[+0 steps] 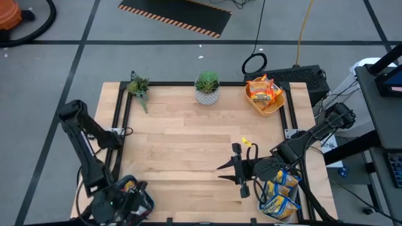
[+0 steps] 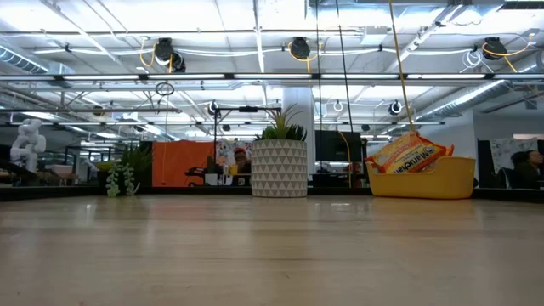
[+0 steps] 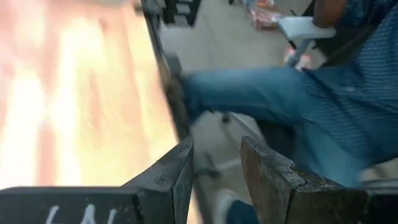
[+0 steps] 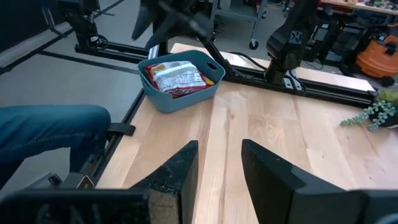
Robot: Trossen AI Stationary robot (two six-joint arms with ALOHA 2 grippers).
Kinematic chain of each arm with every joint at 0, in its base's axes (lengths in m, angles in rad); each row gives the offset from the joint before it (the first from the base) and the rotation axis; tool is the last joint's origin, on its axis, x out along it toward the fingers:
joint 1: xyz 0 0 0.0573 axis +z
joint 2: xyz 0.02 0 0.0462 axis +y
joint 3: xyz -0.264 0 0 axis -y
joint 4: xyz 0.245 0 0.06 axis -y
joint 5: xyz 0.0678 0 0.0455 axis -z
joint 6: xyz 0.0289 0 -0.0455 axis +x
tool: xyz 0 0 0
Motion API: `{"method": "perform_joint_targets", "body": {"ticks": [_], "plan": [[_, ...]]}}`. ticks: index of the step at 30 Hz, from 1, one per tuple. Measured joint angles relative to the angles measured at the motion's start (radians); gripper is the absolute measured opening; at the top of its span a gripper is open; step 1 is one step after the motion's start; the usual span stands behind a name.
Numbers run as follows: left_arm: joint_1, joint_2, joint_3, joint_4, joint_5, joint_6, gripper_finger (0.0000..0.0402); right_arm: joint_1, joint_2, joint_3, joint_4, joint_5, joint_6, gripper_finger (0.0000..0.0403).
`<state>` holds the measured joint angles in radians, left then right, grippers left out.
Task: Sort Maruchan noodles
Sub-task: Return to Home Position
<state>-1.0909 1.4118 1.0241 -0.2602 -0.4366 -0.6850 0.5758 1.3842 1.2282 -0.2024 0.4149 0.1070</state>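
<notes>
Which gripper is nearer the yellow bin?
Right. The right gripper is on the same side as the yellow bin, nearer the front edge; the left gripper is diagonally opposite, at the front-left corner.

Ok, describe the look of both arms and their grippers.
The left arm and right arm are dark, slim and jointed, with black cabling. The left gripper has two blocky dark fingers with scuffed, worn edges, and white markings on its body. The right gripper has matching fingers; a small yellow tag shows by its wrist.
</notes>
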Motion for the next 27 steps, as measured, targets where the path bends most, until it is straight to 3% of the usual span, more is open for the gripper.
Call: {"method": "perform_joint_targets", "body": {"ticks": [6, 12, 18, 27], "plan": [[0.086, -0.08, 0.0, -0.004, -0.016, 0.326, 0.0136, 0.0, 0.0, 0.0, 0.013, 0.002, -0.051, 0.011], [0.221, -0.107, 0.0, 0.0, 0.002, 0.563, 0.0134, 0.0, 0.0, 0.0, 0.004, 0.002, -0.074, 0.006], [0.365, -0.112, 0.0, 0.044, 0.09, 0.679, 0.0098, 0.008, -0.001, 0.0, 0.002, 0.002, -0.142, 0.0004], [0.461, -0.111, -0.003, 0.049, 0.104, 0.708, 0.0076, 0.013, -0.003, -0.012, -0.059, -0.027, -0.198, 0.0002]]}}
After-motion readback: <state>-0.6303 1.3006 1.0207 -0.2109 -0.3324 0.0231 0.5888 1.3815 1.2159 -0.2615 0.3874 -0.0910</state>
